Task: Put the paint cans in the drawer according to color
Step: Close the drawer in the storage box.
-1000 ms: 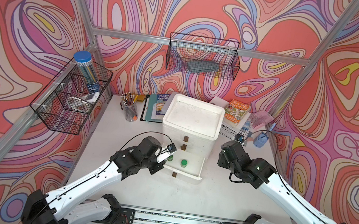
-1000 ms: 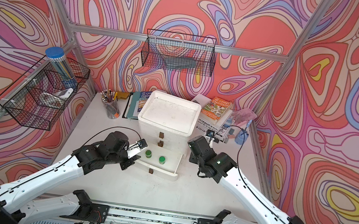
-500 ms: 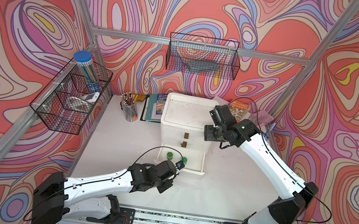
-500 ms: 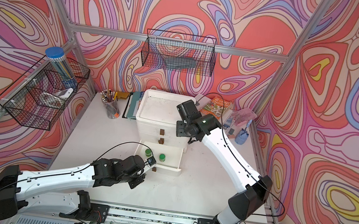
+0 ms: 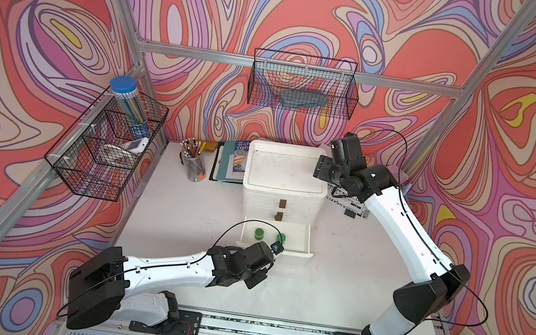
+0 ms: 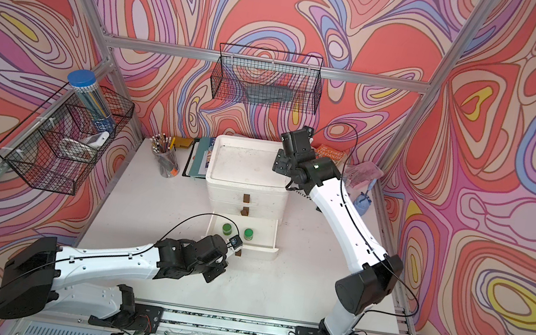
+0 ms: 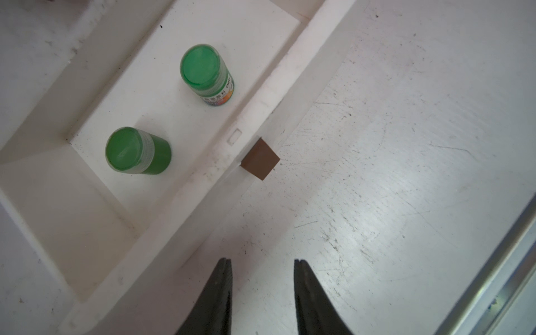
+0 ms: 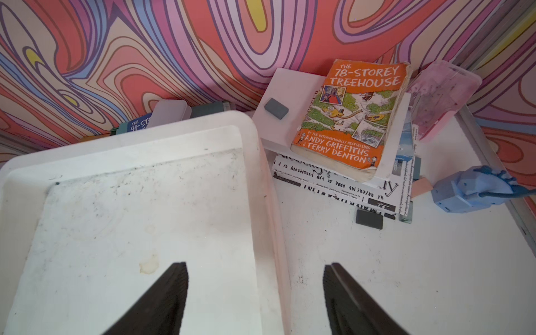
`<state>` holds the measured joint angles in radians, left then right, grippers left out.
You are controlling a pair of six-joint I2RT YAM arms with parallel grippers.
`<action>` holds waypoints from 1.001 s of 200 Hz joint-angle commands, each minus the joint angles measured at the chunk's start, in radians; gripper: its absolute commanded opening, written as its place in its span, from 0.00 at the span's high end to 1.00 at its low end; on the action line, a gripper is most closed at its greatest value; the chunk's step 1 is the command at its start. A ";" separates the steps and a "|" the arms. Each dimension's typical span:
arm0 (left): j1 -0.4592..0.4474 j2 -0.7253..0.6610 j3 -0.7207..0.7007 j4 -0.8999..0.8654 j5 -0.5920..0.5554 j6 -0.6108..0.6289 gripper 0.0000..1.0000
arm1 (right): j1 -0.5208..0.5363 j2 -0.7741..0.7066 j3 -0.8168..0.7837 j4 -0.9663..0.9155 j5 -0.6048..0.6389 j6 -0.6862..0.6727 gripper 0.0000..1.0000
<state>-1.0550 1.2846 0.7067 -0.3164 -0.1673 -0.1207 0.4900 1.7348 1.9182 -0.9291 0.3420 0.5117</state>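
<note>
Left gripper: jaws narrowly parted, empty, above bare tabletop. Just ahead of it, brown handle of pulled-out bottom drawer. Farther ahead, inside that drawer, green paint cans, upright, apart from each other. Beyond, right gripper: jaws wide, empty, straddling edge of drawer cabinet top; orange book ahead.

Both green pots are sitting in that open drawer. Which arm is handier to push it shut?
Probably left: the left gripper, open and empty, faces the brown handle of the open drawer. The right gripper hovers above the cabinet top, farther away.
</note>
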 commanded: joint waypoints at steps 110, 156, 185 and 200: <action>-0.009 0.207 0.087 0.135 -0.150 0.066 0.71 | -0.061 0.156 0.005 0.076 -0.078 -0.075 0.58; 0.010 0.263 0.133 0.201 -0.201 0.106 0.71 | -0.062 0.119 -0.057 0.104 -0.116 -0.077 0.77; 0.034 0.297 0.155 0.237 -0.253 0.123 0.71 | -0.061 0.091 -0.092 0.117 -0.127 -0.077 0.84; 0.047 0.315 0.162 0.260 -0.265 0.135 0.71 | -0.059 0.078 -0.114 0.124 -0.129 -0.077 0.85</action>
<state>-1.0325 1.5711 0.8391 -0.1272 -0.3630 -0.0177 0.4313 1.8431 1.8534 -0.7799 0.2577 0.3832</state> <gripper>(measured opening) 0.293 0.212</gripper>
